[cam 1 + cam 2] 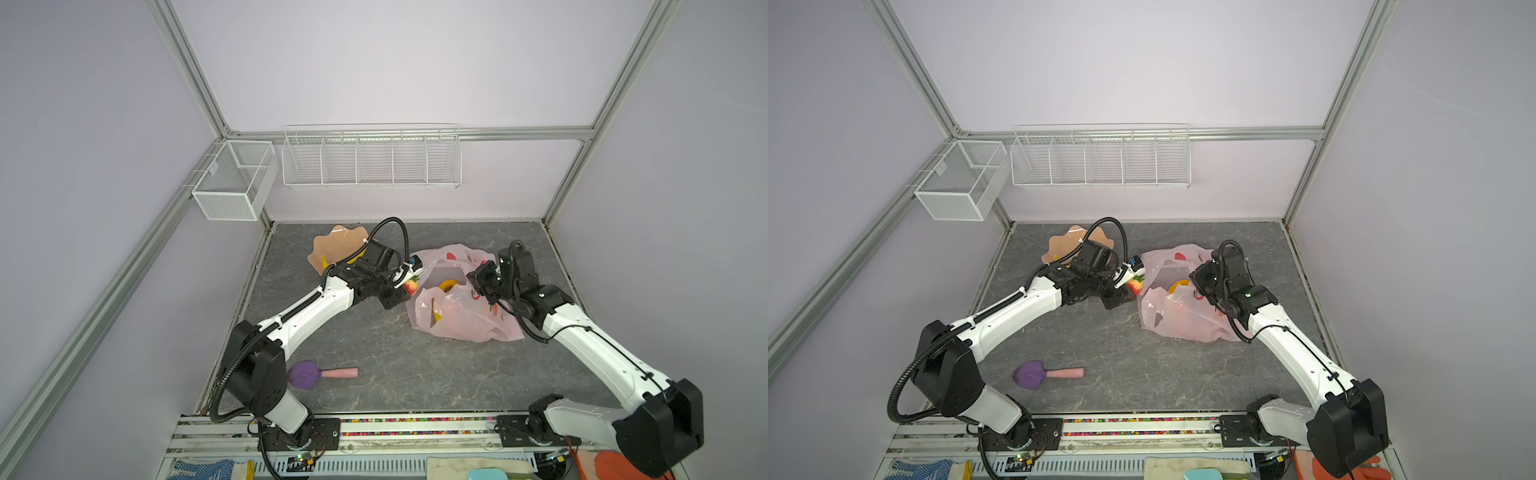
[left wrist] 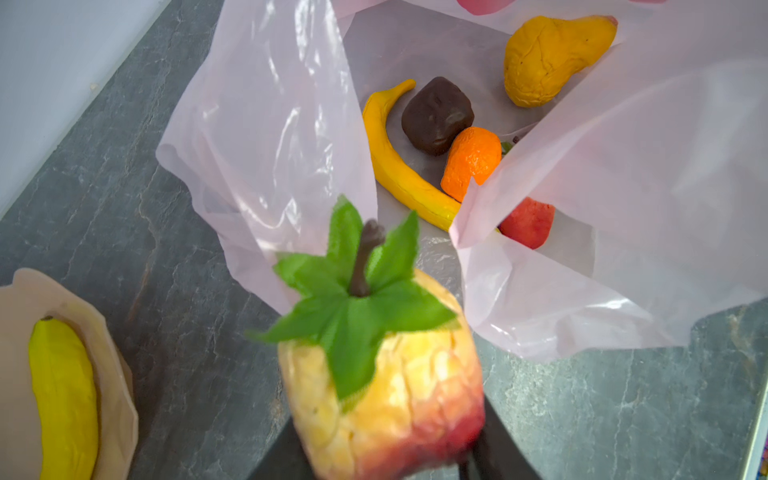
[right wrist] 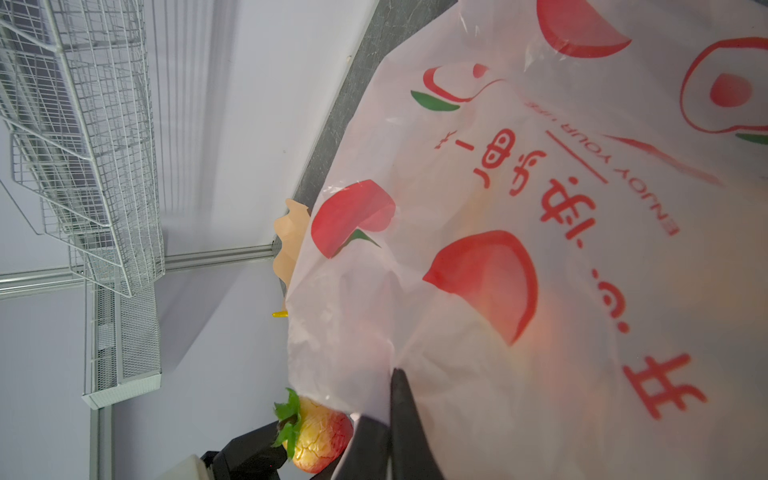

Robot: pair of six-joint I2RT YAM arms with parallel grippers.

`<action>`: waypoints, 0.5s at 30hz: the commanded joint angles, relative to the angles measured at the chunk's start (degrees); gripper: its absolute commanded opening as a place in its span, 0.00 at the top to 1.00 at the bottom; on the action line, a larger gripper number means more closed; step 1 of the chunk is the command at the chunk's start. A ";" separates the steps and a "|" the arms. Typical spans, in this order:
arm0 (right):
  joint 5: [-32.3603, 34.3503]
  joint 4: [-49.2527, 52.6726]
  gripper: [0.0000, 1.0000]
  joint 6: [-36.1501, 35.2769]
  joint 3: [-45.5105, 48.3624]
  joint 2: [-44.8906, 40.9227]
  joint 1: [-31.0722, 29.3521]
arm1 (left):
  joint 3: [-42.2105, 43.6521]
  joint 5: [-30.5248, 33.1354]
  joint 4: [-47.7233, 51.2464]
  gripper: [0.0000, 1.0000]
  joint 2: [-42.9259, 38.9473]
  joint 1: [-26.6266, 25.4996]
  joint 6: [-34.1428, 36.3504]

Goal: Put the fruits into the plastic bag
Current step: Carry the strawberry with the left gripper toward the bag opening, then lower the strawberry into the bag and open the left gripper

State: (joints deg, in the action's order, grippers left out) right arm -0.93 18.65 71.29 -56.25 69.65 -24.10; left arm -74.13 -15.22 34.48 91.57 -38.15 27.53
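The strawberry (image 2: pixel 386 395), yellow shading to red with a green leaf cap and brown stem, is gripped between the fingers of the left claw (image 1: pixel 406 281). It sits just outside the open mouth of the plastic bag (image 1: pixel 461 320), on the bag's left side in both top views.

The plastic bag lies on the tabletop (image 1: pixel 395 365) right of centre, with its mouth facing the left arm. The left wrist view shows its contents:
- a banana (image 2: pixel 395 166);
- a dark brown round fruit (image 2: pixel 436 114), touching the banana;
- an orange (image 2: pixel 471 162), touching the brown fruit;
- a yellow-orange pear (image 2: pixel 544 58), deeper in;
- a red fruit (image 2: pixel 528 222), partly covered by film.

The right claw (image 3: pixel 395 399) is clenched on the bag's printed film and holds that side raised.

A second banana (image 2: pixel 62 395) lies in the peach scalloped bowl (image 1: pixel 332 245), behind the left arm. A purple-headed, pink-handled utensil (image 1: pixel 320 374) lies near the left arm's base, well apart from the bag.
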 commanded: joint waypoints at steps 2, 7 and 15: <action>0.17 0.59 0.94 -0.10 1.05 -1.36 -0.06 | -3.71 -1.14 1.35 0.76 3.24 -0.43 4.41; 0.05 0.51 0.94 -0.10 1.05 -1.27 -0.17 | -7.99 -1.47 2.86 0.76 8.11 -0.69 5.66; -0.08 0.57 0.94 -0.02 1.05 -1.35 -0.31 | -16.63 -3.23 4.26 0.75 15.86 -1.64 6.53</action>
State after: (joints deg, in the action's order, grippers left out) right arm -0.95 18.65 71.26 -56.25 69.63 -24.14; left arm -87.35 -16.40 37.23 105.67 -39.00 32.08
